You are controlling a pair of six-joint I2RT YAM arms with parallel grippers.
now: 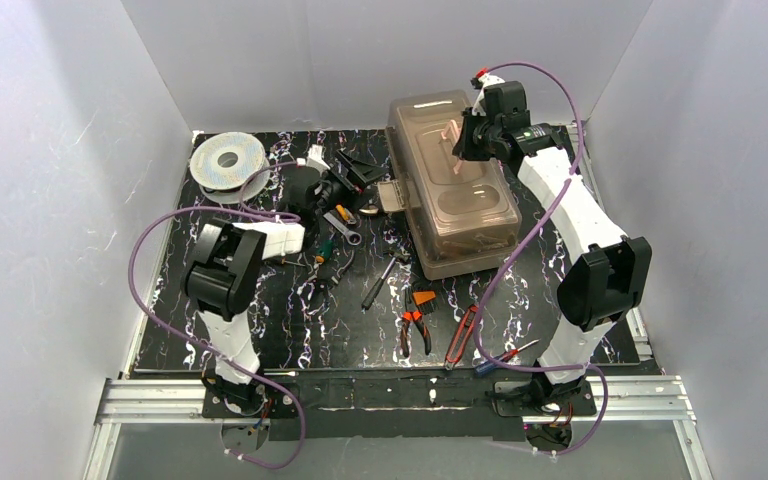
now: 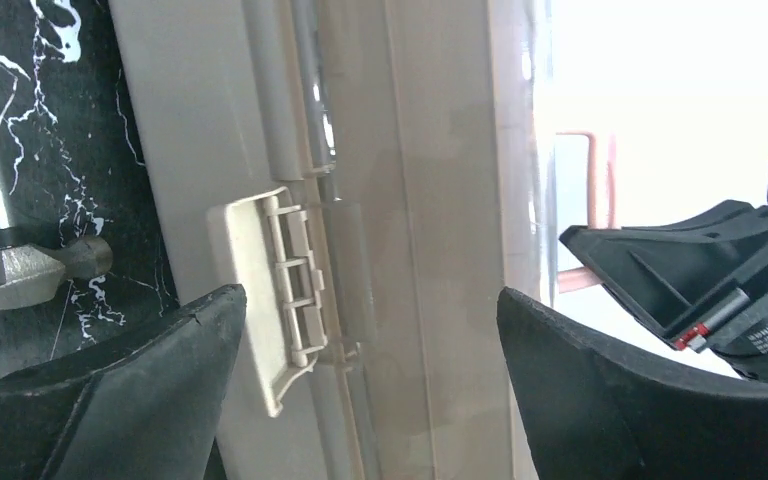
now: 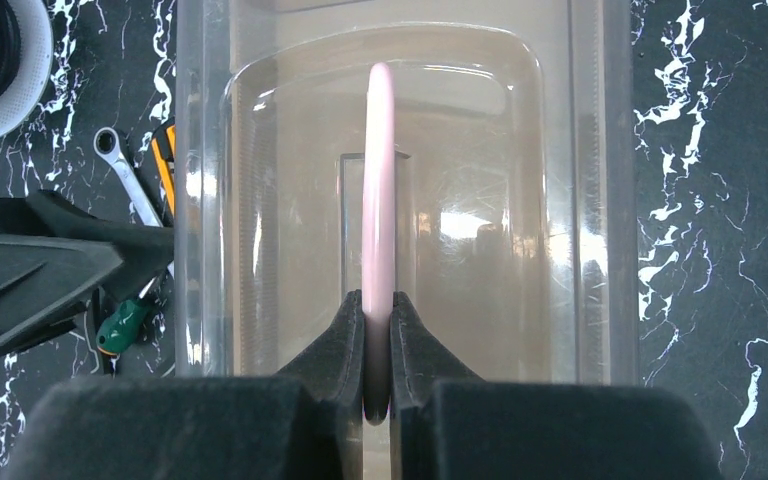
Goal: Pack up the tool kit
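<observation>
Remote session, overhead and wrist views: the tool kit [image 1: 457, 195] sat just right of the middle of the black marbled mat [image 1: 280, 320], lid [image 3: 480, 200] down. The loose tools lay outside it to the left and near side.

I had the right gripper [image 3: 378, 300] clenched on the pink handle [image 3: 378, 150], its 2 fingers pinching the thin bar from both sides near its base. The handle stood upright on top of the lid. That hold looked to me like a way to steady the box, or to lift the lid once it was free.

The left gripper [image 2: 370, 293] was released, its fingers spread wide and level with the beige latch [image 2: 260, 300] on the box's left wall. Neither finger touched it. The latch stood swung out from the wall, which I read as undone, though I could not be certain.

On the mat were a combination wrench [image 1: 345, 228] and a green-handled screwdriver [image 1: 325, 248] just left of the box. Orange-handled pliers [image 1: 415, 318] and a red-handled tool [image 1: 460, 335] lay nearer the arms. A grey wire spool [image 1: 228, 162] sat at the far left.

In my judgement the packing had barely begun: nothing could go in until the lid came open, so the next move called for care at the latch.
</observation>
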